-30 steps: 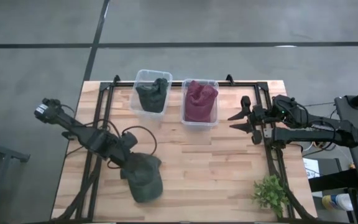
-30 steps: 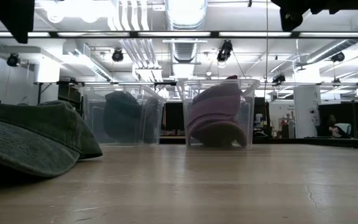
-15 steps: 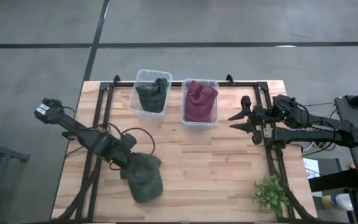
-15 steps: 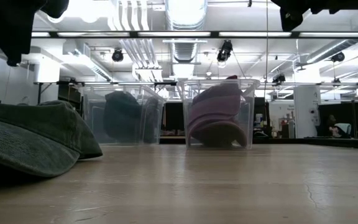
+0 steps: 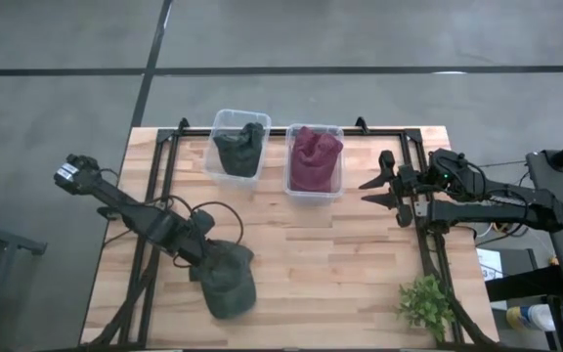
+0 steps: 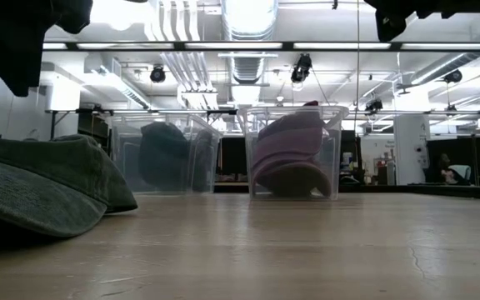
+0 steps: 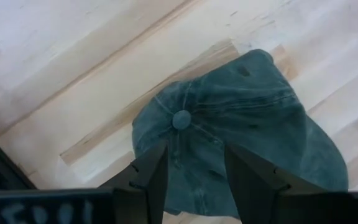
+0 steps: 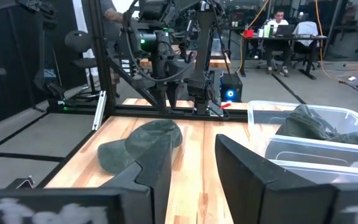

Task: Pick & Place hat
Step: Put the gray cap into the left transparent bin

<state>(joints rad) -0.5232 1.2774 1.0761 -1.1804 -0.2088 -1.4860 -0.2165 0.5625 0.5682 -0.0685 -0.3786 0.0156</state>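
The left gripper [image 7: 194,177] hangs over the green hat [image 5: 227,279] on the table [image 5: 340,254], fingers apart, gripping nothing. Beside the bin of the red hat [image 5: 313,156], the right gripper [image 5: 377,191] waits, fingers parted and empty.

The wooden table [image 5: 340,254] carries a green cap [image 5: 228,279], two clear bins [image 5: 236,147] [image 5: 315,166], and a small plant [image 5: 425,301].

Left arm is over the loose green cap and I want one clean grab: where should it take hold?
Grip the green cap at its crown just beside the top button, descending from above. It lies flat, dome up, under the open left pincer.
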